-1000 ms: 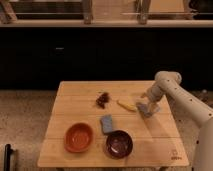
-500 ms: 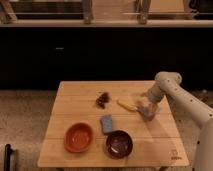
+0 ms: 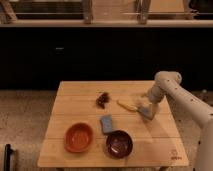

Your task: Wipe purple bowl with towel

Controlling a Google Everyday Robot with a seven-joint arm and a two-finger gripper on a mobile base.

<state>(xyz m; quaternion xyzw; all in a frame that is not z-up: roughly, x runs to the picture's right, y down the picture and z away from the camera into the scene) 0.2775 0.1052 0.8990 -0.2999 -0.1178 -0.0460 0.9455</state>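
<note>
The purple bowl (image 3: 119,143) sits near the front edge of the wooden table (image 3: 80,100), right of centre. A small grey-blue folded towel (image 3: 106,123) lies flat just behind and left of the bowl. My gripper (image 3: 145,112) hangs low over the table's right side, about a bowl's width right of the towel and behind the bowl, next to a yellow banana-like object (image 3: 127,105). It holds nothing that I can see.
An orange bowl (image 3: 79,136) sits at the front left, beside the purple bowl. A dark reddish cluster (image 3: 103,99) lies behind the towel near the table's middle. A dark counter front runs behind the table.
The gripper has shifted slightly; the towel, bowls and other objects have not moved.
</note>
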